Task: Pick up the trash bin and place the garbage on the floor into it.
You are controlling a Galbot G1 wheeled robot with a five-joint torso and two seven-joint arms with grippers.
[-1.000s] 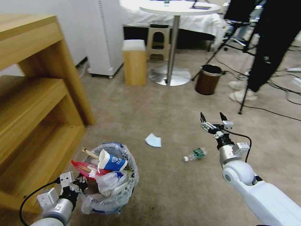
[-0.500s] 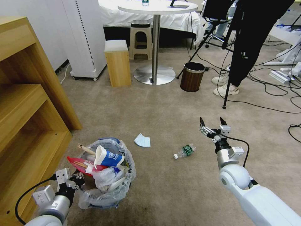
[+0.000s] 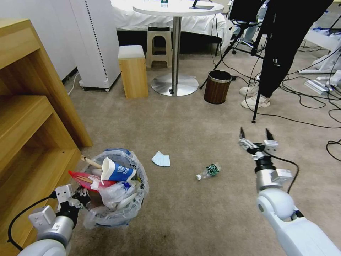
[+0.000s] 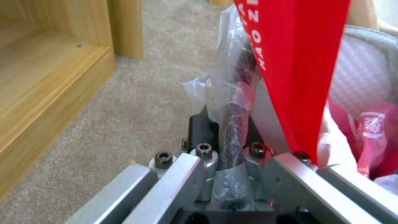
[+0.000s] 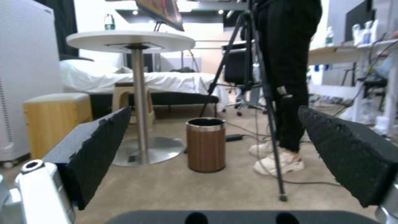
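Left hand (image 3: 82, 196) is clamped on the plastic-lined rim of the trash bin (image 3: 117, 199), which sits directly beyond it, full of a paper cup (image 3: 117, 171), red wrapper (image 3: 83, 176) and wooden stick (image 3: 91, 163). Right hand (image 3: 256, 138) hangs above the carpet, fingers spread, holding nothing. To its left on the floor lie the clear bottle (image 3: 208, 171) and, farther left, pale blue paper (image 3: 161, 159).

Trash bin (image 3: 117, 209) liner: thin, crinkled, glossy clear plastic
Carpet (image 3: 170, 121): matt beige short pile
Shelf (image 3: 32, 117): smooth wood-grain
Bottle (image 3: 209, 171): clear plastic, green label
Right gripper (image 5: 215, 155) pads (image 5: 348, 155): rough matt black
Wrapper (image 4: 298, 62): glossy red
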